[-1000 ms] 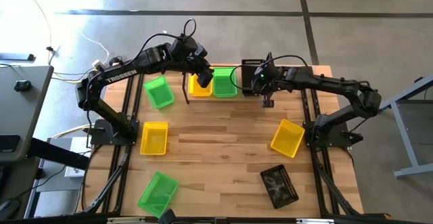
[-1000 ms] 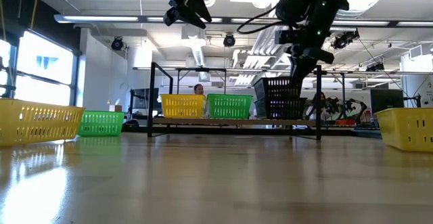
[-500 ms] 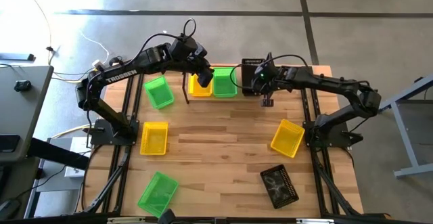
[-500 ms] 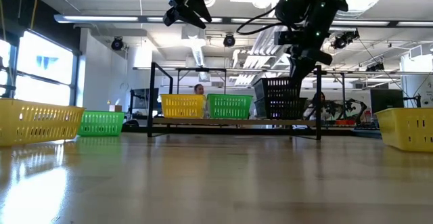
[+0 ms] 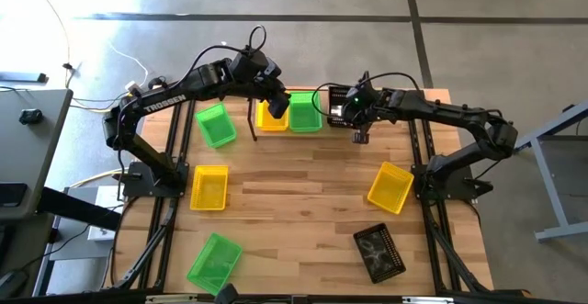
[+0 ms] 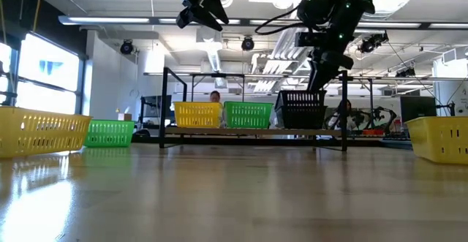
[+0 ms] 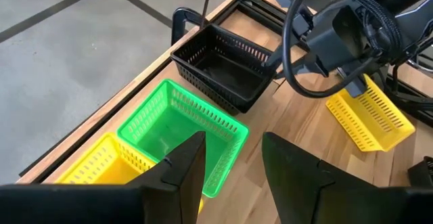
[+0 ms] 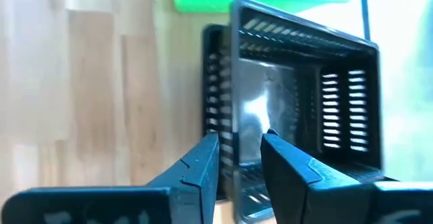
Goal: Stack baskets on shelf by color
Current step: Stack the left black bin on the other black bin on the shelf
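So the right gripper [image 8: 240,139] has just let go. A second ago it was holding the black mesh-sided plastic basket [image 6: 302,110] up a bit above the other black one on the shelf, and now that basket is sitting lower, dropped down into its twin. The fingers are standing apart, straddling the basket's near wall without pinching it, so I'm reading that as released.

Means the black pile on the light wooden shelf with the thin black wire frame [image 6: 219,131] is now two deep. My guess is this step is basically done, and the arm just needs to lift clear without snagging the mesh.

From the right gripper, the black stack is directly underneath, wall between the fingers. The bright green mesh basket [image 6: 248,114] is sitting just beside the stack, on the side toward the other arm, and the yellow mesh basket [image 6: 197,114] is just past that.

The left gripper [image 7: 233,143] is hanging above the yellow and green ones with its fingers apart, empty, waiting.

Still plenty left out on the wooden tabletop [image 5: 303,212], all well away from both grippers: two more green baskets, two yellow, and the last black basket [image 5: 379,253].
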Action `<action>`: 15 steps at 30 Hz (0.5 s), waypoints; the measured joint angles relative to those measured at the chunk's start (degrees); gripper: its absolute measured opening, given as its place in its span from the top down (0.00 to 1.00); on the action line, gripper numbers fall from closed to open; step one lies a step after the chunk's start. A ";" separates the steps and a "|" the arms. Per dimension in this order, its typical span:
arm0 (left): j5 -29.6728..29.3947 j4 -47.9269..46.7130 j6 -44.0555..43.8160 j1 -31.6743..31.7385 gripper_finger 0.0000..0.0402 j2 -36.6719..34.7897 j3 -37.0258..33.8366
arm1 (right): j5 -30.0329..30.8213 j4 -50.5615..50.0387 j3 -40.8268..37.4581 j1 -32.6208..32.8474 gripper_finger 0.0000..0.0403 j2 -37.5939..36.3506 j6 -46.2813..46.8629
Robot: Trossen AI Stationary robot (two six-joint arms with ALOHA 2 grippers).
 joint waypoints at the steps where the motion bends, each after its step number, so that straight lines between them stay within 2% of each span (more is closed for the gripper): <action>1: 0.00 0.00 0.01 0.00 0.66 0.00 0.00 | -0.97 0.01 0.00 0.10 0.76 0.00 0.34; 6: 0.00 0.00 -0.05 0.00 0.66 0.00 0.00 | -2.98 0.07 0.02 0.13 0.76 0.50 4.91; 15: 0.00 0.05 0.00 -0.02 0.66 0.00 0.00 | -5.76 -1.31 0.04 0.13 0.76 3.61 7.75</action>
